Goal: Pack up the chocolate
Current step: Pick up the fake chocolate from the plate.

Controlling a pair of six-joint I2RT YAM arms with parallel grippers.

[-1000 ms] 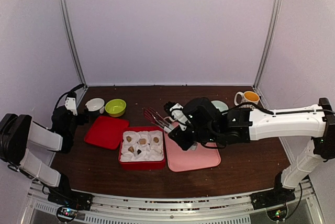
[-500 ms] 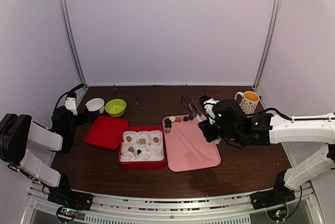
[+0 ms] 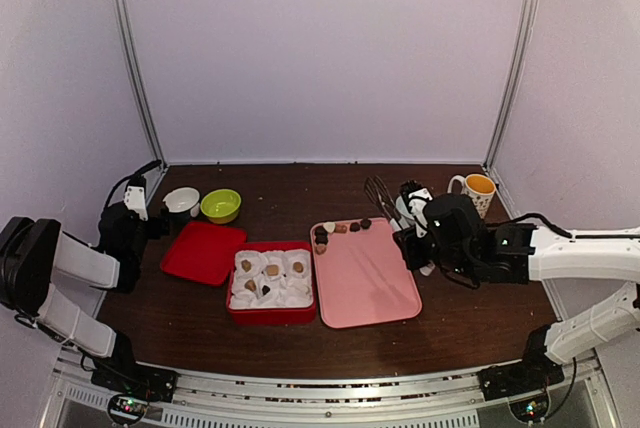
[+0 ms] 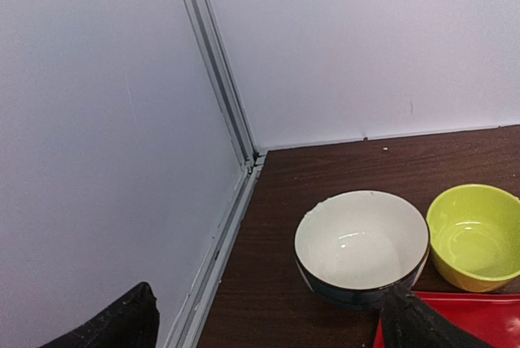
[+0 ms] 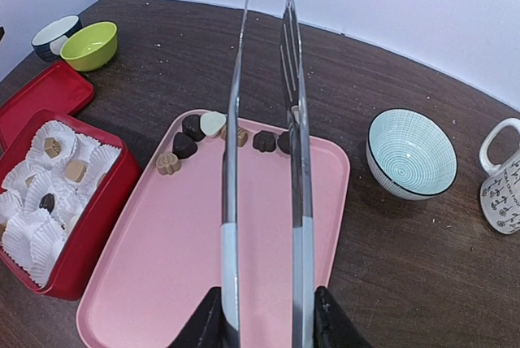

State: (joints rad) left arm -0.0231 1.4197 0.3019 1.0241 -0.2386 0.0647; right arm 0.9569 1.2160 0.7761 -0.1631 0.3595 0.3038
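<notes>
Several small chocolate pieces (image 3: 340,229), light brown, dark and one cream, lie along the far edge of the pink tray (image 3: 375,293); the right wrist view shows the same chocolates (image 5: 185,146). More pieces sit in white paper cups inside the red box (image 3: 270,283), at the left of the right wrist view (image 5: 57,193). My right gripper (image 3: 416,236) (image 5: 264,328) is shut on long metal tongs (image 5: 230,161), whose open tips hang empty over the tray's far edge. My left gripper (image 4: 268,332) stands open at the far left, by the bowls, with nothing in it.
A red lid (image 3: 203,251) lies left of the box. A white bowl (image 4: 361,244) and a green bowl (image 4: 475,234) stand behind it. A patterned bowl (image 5: 411,153) and a mug (image 3: 474,191) stand at the back right, beside the tray.
My right arm has drawn back to the right with the tongs, from beside the red box to the tray's right side. The chocolates on the tray now show. The left arm is still.
</notes>
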